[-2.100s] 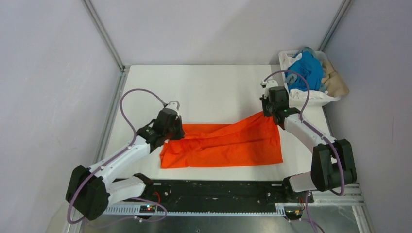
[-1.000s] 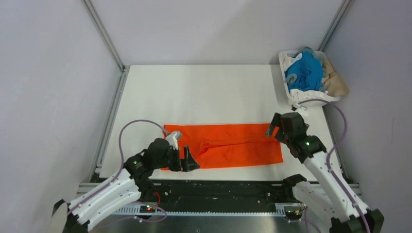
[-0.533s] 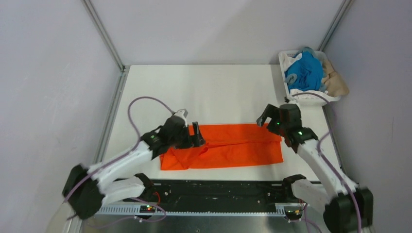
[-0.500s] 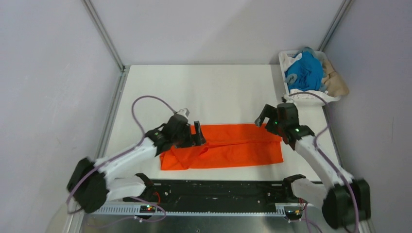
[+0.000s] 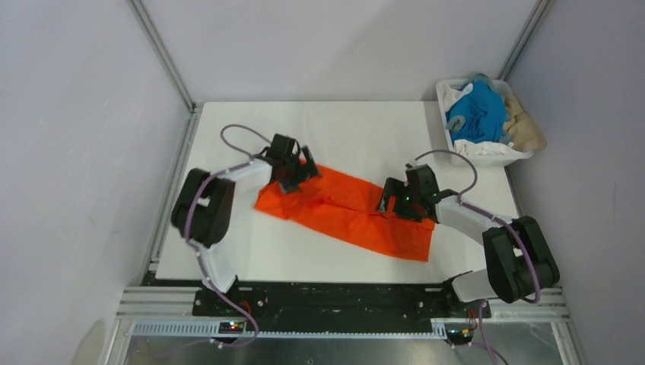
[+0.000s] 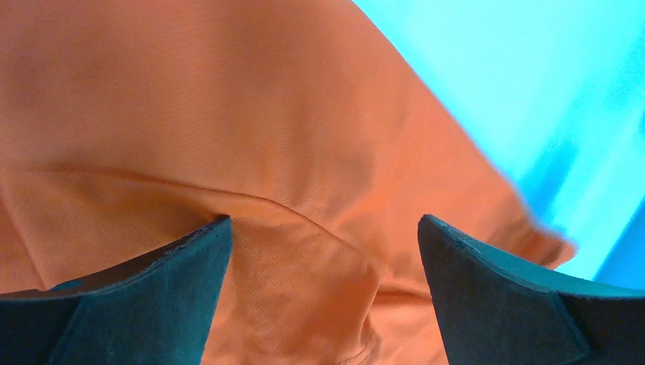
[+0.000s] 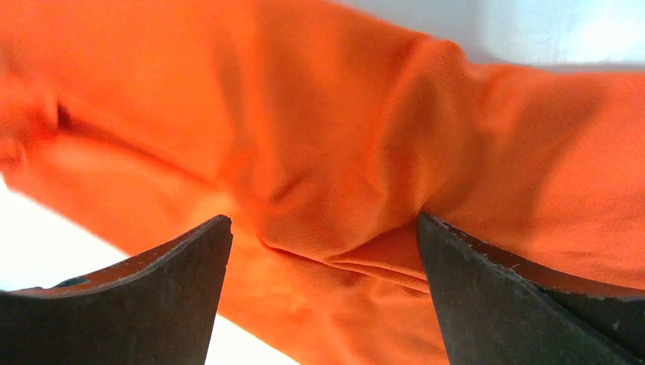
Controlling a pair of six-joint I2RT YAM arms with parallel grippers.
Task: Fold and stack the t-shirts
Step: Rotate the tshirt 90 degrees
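An orange t-shirt, folded into a long strip, lies slanted on the white table from upper left to lower right. My left gripper is low over its upper-left end, open. In the left wrist view the left gripper straddles creased orange cloth without pinching it. My right gripper is open over the strip's right part. In the right wrist view the right gripper straddles a raised fold of the shirt. A blue t-shirt, a beige one and white cloth are piled at the back right.
The white plastic basket holding the piled shirts stands at the table's back right corner. Metal frame posts rise at both back corners. Bare table lies behind the orange shirt, and a strip in front of it.
The orange strip has swung from lying level to slanted, its left end farther back. Both grippers have moved away from the near edge and lowered onto the cloth, now open.
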